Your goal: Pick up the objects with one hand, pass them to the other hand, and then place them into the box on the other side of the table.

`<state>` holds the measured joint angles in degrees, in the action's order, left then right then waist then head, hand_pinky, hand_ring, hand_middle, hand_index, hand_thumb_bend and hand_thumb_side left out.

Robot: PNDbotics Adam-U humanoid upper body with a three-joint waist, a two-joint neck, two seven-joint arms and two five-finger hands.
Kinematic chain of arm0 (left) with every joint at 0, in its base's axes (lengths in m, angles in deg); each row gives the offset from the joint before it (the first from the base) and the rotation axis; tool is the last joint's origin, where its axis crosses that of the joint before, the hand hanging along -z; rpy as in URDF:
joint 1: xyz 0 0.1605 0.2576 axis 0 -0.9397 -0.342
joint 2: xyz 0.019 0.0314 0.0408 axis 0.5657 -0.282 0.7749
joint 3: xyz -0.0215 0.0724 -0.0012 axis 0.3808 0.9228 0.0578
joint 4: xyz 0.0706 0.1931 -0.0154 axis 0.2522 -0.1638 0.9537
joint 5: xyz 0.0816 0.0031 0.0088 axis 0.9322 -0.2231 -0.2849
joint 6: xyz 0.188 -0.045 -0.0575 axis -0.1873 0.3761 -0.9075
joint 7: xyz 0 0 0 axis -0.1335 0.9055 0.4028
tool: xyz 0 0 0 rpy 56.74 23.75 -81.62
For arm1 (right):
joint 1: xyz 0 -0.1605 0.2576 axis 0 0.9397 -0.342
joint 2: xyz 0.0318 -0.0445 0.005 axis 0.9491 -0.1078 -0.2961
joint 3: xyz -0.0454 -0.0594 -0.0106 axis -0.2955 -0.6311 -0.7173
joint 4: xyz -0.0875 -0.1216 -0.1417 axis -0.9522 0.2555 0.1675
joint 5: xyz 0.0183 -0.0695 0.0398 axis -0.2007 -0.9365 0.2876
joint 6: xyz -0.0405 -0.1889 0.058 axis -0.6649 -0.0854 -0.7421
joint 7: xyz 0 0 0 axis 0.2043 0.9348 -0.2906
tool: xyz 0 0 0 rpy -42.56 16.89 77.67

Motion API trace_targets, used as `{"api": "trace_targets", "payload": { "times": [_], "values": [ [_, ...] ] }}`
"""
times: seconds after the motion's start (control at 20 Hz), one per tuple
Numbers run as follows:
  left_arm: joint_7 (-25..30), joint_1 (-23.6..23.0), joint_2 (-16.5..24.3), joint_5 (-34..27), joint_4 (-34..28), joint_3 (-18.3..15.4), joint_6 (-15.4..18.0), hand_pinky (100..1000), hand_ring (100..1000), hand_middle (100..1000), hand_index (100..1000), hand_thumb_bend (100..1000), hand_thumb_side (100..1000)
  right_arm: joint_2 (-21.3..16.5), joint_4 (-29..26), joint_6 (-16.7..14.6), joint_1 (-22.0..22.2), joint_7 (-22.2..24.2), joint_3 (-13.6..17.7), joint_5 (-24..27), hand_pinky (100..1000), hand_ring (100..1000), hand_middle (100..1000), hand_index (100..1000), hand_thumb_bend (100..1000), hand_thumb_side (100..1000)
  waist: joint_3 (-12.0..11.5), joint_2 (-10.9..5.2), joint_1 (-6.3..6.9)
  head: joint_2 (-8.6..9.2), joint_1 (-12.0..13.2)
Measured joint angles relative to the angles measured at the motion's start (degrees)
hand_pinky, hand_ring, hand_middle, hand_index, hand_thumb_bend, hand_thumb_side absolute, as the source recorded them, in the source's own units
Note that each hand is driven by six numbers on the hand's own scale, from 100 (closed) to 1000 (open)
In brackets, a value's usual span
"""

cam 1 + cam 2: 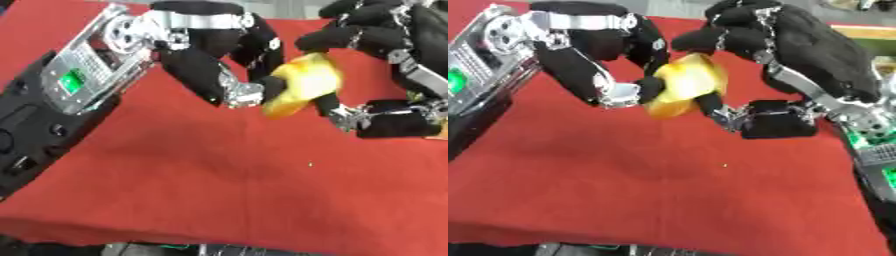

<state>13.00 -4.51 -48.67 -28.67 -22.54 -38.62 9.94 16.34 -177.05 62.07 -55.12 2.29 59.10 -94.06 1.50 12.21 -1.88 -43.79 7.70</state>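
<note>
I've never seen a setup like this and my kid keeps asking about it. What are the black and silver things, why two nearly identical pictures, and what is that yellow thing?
Both pictures come from the two eyes of a camera in a robot's head, looking down at the same moment, so they nearly match. The black and silver shapes are its two arms, each ending in a robot hand. The left robot hand comes in from the left, the right robot hand from the right. They meet above a table with a red cloth. Between them is a yellow object, soft-looking; I cannot tell what it is. Fingers of both hands curl around it, so it looks like a hand-over from one to the other. Part of a box shows at the right, behind the right hand.
</note>
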Motion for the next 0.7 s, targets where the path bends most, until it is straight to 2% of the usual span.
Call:
{"api": "trace_targets", "payload": {
  "times": [0.05, 0.2, 0.25, 0.3, 0.35, 0.45, 0.65, 0.7],
  "values": [
    [-0.09, 0.03, 0.0, 0.0, -0.25, 0.0, -0.18, 590, 511, 400, 562, 100, 279, 0.0, 0.0, 0.24, 0.0, -1.06, -0.13, 0.23, 755, 471, 220, 729, 100, 100, 0.0, 0.0, 0.0, 0.0, 0.0],
    [-0.23, 0.12, 0.0, 0.1, -0.58, 0.01, -0.76, 606, 546, 451, 612, 100, 271, 0.0, 0.0, 1.1, 0.04, -4.23, -0.19, 0.89, 727, 430, 165, 672, 100, 100, 0.0, 0.0, 0.0, 0.0, 0.0],
    [-0.2, 0.13, 0.02, 0.24, -0.58, 0.01, -0.82, 615, 569, 481, 644, 100, 389, 0.0, 0.0, 1.42, 0.05, -5.17, -0.19, 1.15, 719, 418, 152, 654, 100, 100, 0.0, 0.0, 0.0, 0.0, 0.0],
    [-0.19, 0.13, 0.06, 0.5, -0.57, 0.01, -0.81, 620, 579, 492, 655, 100, 443, -0.01, 0.0, 1.69, 0.06, -6.03, -0.19, 1.34, 718, 417, 149, 649, 100, 100, 0.0, 0.0, 0.0, 0.0, 0.0],
    [-0.18, 0.13, 0.1, 0.77, -0.55, 0.01, -0.69, 640, 617, 532, 693, 100, 610, -0.02, 0.0, 1.95, 0.08, -6.78, -0.19, 1.52, 712, 409, 142, 620, 100, 100, 0.0, 0.0, 0.0, 0.0, 0.0],
    [-0.06, 0.09, 0.17, 1.5, -0.4, -0.04, 0.24, 664, 664, 582, 739, 100, 783, -0.04, 0.0, 2.34, 0.22, -8.02, -0.19, 1.8, 704, 400, 136, 565, 100, 100, 0.01, 0.0, 0.0, 0.0, -0.01],
    [-0.1, -0.22, 1.1, 4.27, 0.86, -1.11, 4.26, 700, 720, 661, 809, 302, 907, -0.08, 0.0, 2.87, 0.31, -9.8, -0.14, 2.24, 700, 398, 130, 491, 100, 100, 0.1, 0.0, 0.0, 0.0, -0.01],
    [-0.26, -0.55, 1.3, 4.99, 1.5, -1.57, 5.43, 701, 724, 670, 816, 327, 920, -0.08, 0.0, 2.98, 0.31, -10.2, -0.1, 2.28, 700, 398, 130, 487, 100, 100, 0.15, 0.0, 0.0, 0.0, -0.01]
  ]
}}
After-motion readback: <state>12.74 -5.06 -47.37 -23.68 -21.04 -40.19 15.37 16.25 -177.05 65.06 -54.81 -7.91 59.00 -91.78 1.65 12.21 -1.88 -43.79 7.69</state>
